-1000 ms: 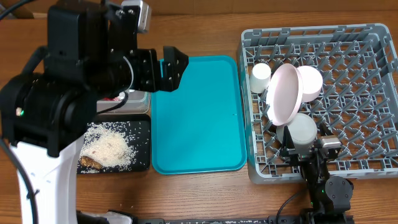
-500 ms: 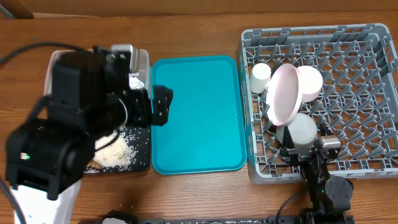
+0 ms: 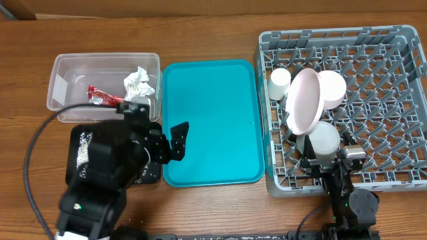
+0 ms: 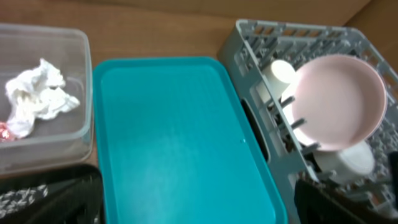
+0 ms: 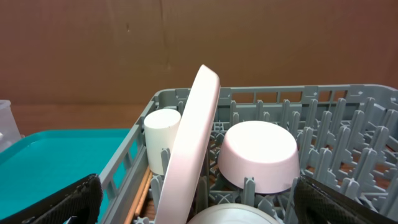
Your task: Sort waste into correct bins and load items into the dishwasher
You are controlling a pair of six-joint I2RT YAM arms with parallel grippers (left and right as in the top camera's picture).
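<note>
The clear tub holds the crumpled napkin and the red sachet. My left arm covers most of the black tray, where rice shows at the left end. The left gripper stands open over the middle of the teal tray's left edge, nothing between its fingers. In the grey rack stand the cup, the large plate on edge, the bowl and a white upside-down dish. My right gripper is open at the rack's front edge, holding nothing.
In the left wrist view the napkin lies in the tub left of the teal tray, with the rack and large plate to the right. The right arm's base sits in front of the rack.
My left arm has swung from above the clear tub toward the table's front, uncovering the tub and hiding the black tray. The right arm has not moved.
</note>
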